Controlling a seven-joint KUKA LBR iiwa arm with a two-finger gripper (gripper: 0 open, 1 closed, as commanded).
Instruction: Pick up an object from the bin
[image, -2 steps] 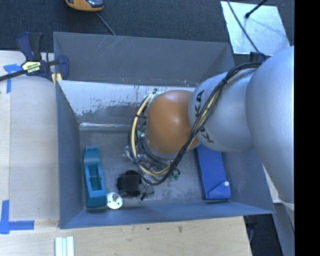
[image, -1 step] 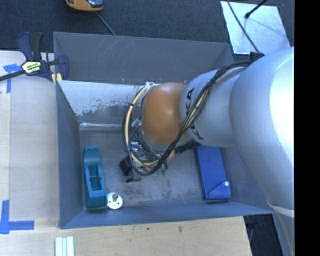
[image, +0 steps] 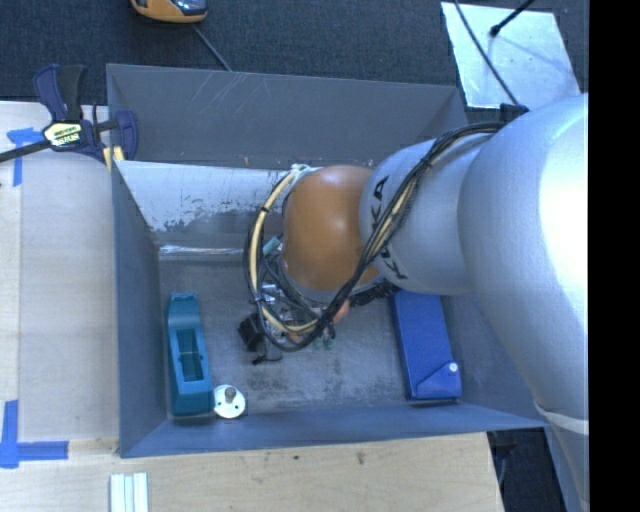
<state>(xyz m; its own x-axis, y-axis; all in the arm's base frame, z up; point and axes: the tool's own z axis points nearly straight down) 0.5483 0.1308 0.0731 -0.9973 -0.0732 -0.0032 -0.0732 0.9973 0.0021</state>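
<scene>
My gripper (image: 252, 333) hangs low over the middle of the bin floor, its dark lower end showing below the arm's wrist. A teal oblong tool with a long slot (image: 187, 353) lies lengthwise near the left wall, a short way left of the gripper and apart from it. A small white round piece (image: 229, 402) sits at the teal tool's near end. A flat blue rectangular block (image: 425, 346) lies on the right side of the floor, its far end tucked under the arm.
The arm and its orange wrist cover with looped cables hide the bin's centre and back right. Bare grey floor shows between the teal tool and the blue block, along the front wall.
</scene>
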